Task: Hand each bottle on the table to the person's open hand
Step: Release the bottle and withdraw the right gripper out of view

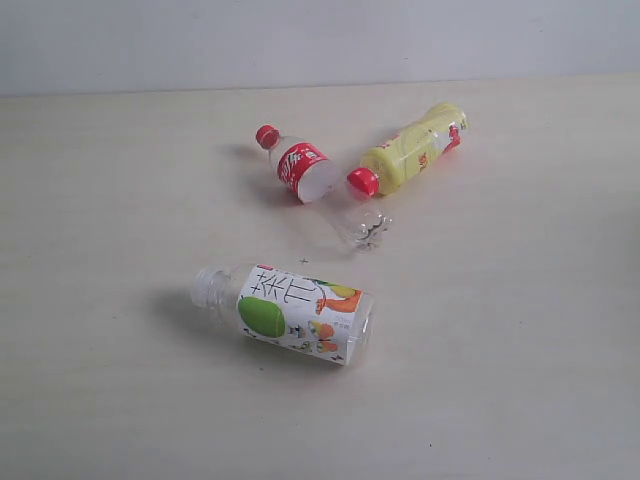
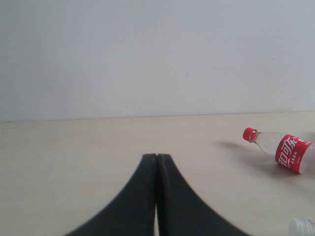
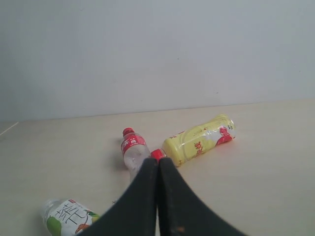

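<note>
Three bottles lie on their sides on the beige table (image 1: 520, 330). At the back, a yellow bottle with a red cap (image 1: 408, 152) (image 3: 197, 140) has its cap touching a clear bottle with a red label and cap (image 1: 305, 176) (image 2: 285, 150) (image 3: 134, 150). Nearer the front rests a white-labelled bottle with fruit pictures (image 1: 290, 310) (image 3: 66, 219), whose clear cap (image 2: 301, 227) shows in the left wrist view. My left gripper (image 2: 157, 156) is shut and empty. My right gripper (image 3: 158, 160) is also shut and empty, short of the red cap. Neither gripper appears in the exterior view. The person's open hand is out of view.
A pale grey wall (image 1: 320, 40) rises behind the table's far edge.
</note>
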Robot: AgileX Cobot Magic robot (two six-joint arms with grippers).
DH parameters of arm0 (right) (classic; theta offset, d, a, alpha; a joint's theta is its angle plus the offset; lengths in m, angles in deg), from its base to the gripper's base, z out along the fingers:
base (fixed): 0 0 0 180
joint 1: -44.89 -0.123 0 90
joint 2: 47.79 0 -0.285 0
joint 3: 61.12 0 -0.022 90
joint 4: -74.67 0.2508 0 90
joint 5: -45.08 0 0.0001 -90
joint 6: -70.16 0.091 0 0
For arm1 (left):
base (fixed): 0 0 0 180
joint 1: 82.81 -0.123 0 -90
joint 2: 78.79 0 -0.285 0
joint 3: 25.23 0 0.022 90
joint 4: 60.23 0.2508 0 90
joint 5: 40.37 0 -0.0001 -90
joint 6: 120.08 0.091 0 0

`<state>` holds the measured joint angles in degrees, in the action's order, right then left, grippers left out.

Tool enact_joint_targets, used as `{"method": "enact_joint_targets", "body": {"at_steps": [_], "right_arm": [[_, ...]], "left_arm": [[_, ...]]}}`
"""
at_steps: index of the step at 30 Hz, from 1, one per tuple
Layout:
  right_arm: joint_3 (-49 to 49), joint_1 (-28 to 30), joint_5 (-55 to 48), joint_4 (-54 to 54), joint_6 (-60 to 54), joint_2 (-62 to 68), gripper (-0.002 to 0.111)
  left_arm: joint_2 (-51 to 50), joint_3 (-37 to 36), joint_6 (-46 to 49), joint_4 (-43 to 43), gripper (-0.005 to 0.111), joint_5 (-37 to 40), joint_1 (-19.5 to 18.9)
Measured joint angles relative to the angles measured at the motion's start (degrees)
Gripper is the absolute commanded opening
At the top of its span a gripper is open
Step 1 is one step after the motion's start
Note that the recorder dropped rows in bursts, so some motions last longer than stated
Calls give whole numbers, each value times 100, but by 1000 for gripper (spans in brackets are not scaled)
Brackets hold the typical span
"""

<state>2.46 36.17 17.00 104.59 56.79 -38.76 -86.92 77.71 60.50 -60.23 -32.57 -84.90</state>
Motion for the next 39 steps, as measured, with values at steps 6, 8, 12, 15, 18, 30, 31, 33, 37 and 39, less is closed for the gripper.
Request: {"method": "enact_joint_targets", "body": {"at_steps": [6, 8, 12, 15, 18, 30, 31, 33, 37, 39], "right_arm": [[0, -114, 9, 0, 0, 0, 0], [0, -125, 20, 0, 0, 0, 0], [0, -125, 20, 0, 0, 0, 0], [0, -125, 20, 0, 0, 0, 0], [0, -125, 20, 0, 0, 0, 0], [0, -125, 20, 0, 0, 0, 0], [0, -125, 20, 0, 0, 0, 0], [0, -125, 20, 0, 0, 0, 0], [0, -125, 20, 0, 0, 0, 0], [0, -125, 46, 0, 0, 0, 0]], "left_arm": [[0, 0, 0, 0, 0, 0, 0], [0, 0, 0, 0, 0, 0, 0], [0, 0, 0, 0, 0, 0, 0], [0, 0, 0, 0, 0, 0, 0], [0, 0, 0, 0, 0, 0, 0], [0, 0, 0, 0, 0, 0, 0], [0, 0, 0, 0, 0, 0, 0], [0, 0, 0, 0, 0, 0, 0], [0, 0, 0, 0, 0, 0, 0], [0, 0, 0, 0, 0, 0, 0]]}}
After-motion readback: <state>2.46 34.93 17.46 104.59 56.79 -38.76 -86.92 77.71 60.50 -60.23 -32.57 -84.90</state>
